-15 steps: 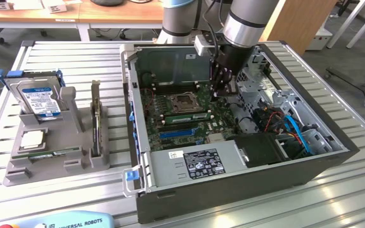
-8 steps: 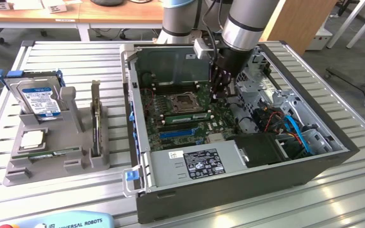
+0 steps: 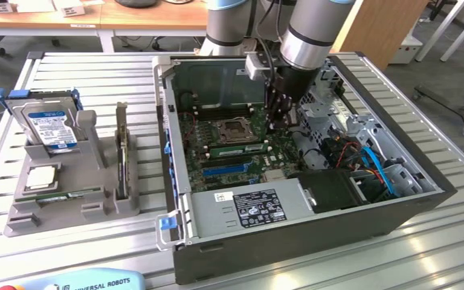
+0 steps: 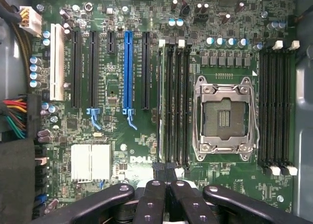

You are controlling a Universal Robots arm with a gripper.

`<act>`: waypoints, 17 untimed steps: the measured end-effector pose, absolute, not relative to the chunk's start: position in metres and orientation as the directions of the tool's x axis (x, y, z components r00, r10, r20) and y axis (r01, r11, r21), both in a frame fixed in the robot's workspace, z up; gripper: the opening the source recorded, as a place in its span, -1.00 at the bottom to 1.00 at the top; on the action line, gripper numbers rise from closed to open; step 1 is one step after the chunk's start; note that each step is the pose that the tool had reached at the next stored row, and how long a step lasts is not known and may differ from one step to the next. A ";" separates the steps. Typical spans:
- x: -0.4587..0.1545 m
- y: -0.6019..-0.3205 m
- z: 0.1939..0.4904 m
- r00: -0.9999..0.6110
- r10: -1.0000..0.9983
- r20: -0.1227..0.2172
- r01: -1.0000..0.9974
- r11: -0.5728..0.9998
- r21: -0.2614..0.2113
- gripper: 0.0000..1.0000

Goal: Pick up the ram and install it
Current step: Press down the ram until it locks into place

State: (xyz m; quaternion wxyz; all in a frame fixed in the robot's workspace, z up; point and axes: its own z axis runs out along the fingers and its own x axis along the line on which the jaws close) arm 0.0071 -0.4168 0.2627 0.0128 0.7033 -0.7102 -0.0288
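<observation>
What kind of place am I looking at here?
Probably a robotics lab or test workshop: a robot arm reaches into an open computer case on a slatted metal table, with office desks behind.

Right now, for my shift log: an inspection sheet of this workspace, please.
Surface: slatted metal table.
Job's things: long green ram stick appears seated in a slot beside the empty processor socket.
Clutter: grey holder with silver hard drive and square silver chip.
Hand: black hand shut above the memory slots, holding nothing.
Cables: blue cables inside the open black computer case.
Surroundings: wooden desks behind.
</observation>
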 end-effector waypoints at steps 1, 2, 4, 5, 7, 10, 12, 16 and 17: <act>0.007 -0.417 0.262 -0.011 -1.000 -0.022 -0.998 0.009 0.059 -0.80; 0.007 -0.417 0.260 -0.010 -1.000 -0.022 -0.998 0.009 0.059 -0.80; 0.007 -0.417 0.258 -0.011 -1.000 -0.023 -0.998 0.009 0.059 -0.80; 0.007 -0.417 0.257 -0.010 -1.000 -0.023 -0.998 0.009 0.059 -0.80; 0.007 -0.417 0.255 -0.011 -1.000 -0.023 -0.998 0.009 0.059 -0.80; 0.007 -0.417 0.252 -0.011 -1.000 -0.023 -0.998 0.009 0.059 -0.80; 0.007 -0.417 0.249 -0.011 -1.000 -0.023 -0.998 0.009 0.059 -0.80; 0.007 -0.417 0.245 -0.010 -1.000 -0.023 -0.998 0.009 0.059 -0.80; 0.007 -0.417 0.244 -0.010 -1.000 -0.023 -0.998 0.009 0.059 -0.80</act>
